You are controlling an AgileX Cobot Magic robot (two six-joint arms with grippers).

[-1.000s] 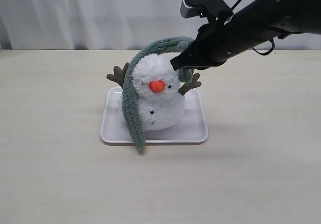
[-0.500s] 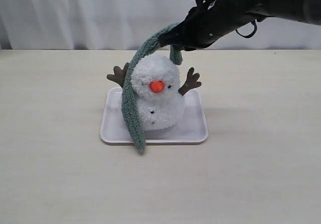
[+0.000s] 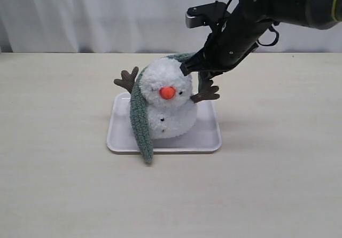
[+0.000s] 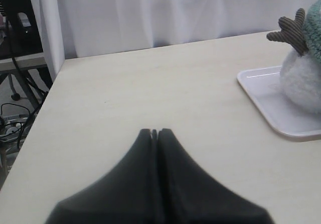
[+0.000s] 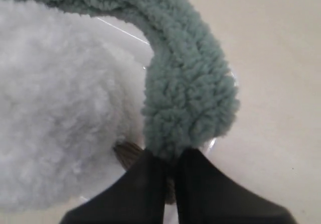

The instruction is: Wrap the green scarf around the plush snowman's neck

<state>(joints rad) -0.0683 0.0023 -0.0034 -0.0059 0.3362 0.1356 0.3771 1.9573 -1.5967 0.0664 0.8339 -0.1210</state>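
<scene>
The plush snowman (image 3: pixel 166 105) stands upright on a white tray (image 3: pixel 206 136), its orange nose facing the camera. The green scarf (image 3: pixel 138 121) hangs down the snowman's right side, past the tray's front edge, and runs up over the back of the head. My right gripper (image 3: pixel 203 76) is shut on the scarf's other end (image 5: pixel 188 98), low beside the head, just above the snowman's left twig arm (image 3: pixel 206 91). The neck is mostly hidden by fluff. My left gripper (image 4: pixel 155 132) is shut and holds nothing, hovering over bare table away from the snowman (image 4: pixel 306 78).
The white tray (image 4: pixel 271 101) sits mid-table on a pale wooden surface. A white curtain hangs behind the table. In the left wrist view the table's edge shows, with cables and equipment on the floor beyond (image 4: pixel 15 113).
My right gripper, holding the scarf end, rose above the snowman's head, then came down to its left side near the twig arm. The scarf now lies closer over the head.
</scene>
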